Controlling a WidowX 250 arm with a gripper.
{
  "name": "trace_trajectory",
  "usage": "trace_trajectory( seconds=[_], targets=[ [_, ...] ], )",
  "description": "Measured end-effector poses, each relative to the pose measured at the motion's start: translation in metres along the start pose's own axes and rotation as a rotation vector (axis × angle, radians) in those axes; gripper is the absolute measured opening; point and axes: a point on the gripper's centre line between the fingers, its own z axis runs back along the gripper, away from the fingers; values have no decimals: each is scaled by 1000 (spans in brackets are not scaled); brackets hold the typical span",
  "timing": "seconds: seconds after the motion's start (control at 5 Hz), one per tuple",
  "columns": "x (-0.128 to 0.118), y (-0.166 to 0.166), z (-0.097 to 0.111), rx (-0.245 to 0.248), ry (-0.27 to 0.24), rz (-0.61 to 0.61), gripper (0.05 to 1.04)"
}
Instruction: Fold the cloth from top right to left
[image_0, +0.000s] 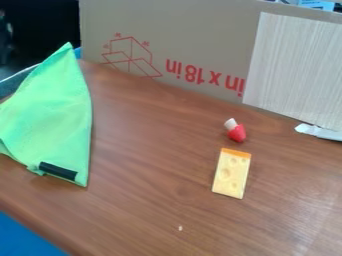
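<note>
At left, bright green cloth (53, 110) tapers upward above a black strip (58, 171); the gripper's hold I cannot tell.

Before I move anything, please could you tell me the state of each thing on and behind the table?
Green cloth: pointed at top, uneven along the bottom.
Black strip: slanted, at the cloth's lower end.
Toy cheese slice: upright on the table.
Red-and-white toy: on the table, tilted.
Cardboard: standing upright.
Pale panel: upright before the cardboard.
</note>
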Motion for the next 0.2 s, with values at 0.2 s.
trace_trajectory(
  seconds=[0.2],
  targets=[
    [19, -14, 18, -28, 57, -36, 1001]
  ],
)
